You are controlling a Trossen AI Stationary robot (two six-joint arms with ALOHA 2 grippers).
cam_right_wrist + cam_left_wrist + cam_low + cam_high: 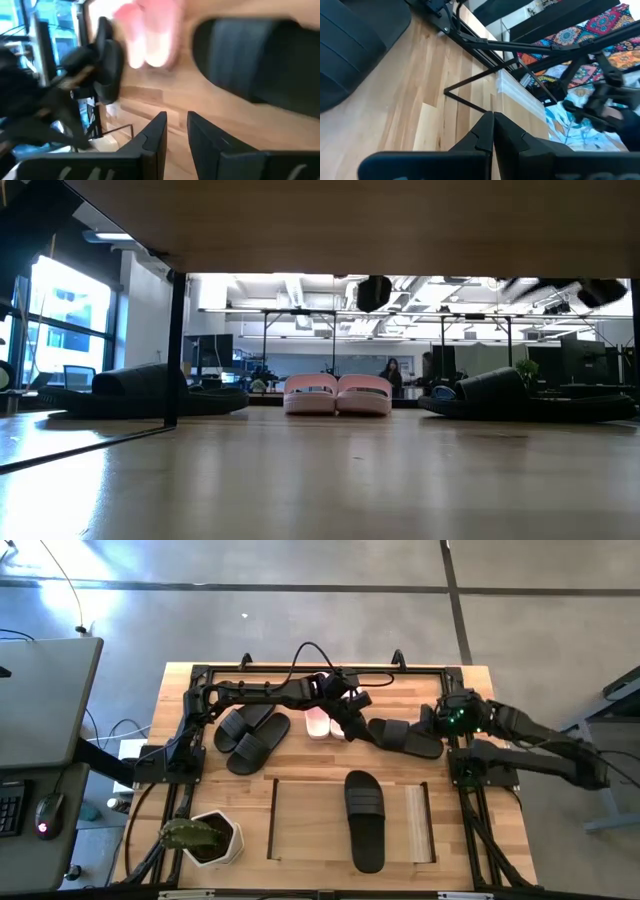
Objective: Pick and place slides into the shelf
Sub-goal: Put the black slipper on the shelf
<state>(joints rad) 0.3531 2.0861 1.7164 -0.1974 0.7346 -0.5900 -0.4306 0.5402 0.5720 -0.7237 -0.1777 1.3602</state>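
High view shows my left gripper (352, 720) stretched across the back of the table (300, 755), above the pink-and-white pair (322, 722). Its fingers (492, 131) are pressed together and hold nothing; in the left wrist view they point down at bare wood, with one black slide (355, 45) off to the side.

My right gripper (432, 720) is at the right back part of the table, just beside the heel end of a black slide (405, 736) that lies slanted there. In the right wrist view its two fingers (156, 134) stand a small gap apart with only wood between them. They grip nothing. The black slide (260, 57) is ahead of them, and the pink-and-white pair (150, 35) is farther on.

Now I count. I see four black slides: two side by side (250, 736) at the left back, one by my right gripper, and one lying alone on the shelf (300, 820). This last one (365, 818) points lengthwise across the flat light-wood panel at the front of the table. Pink-and-white slides are two, close together as one pair. One shelf is there, and one white pot (215, 838) with a plant stands left of it.
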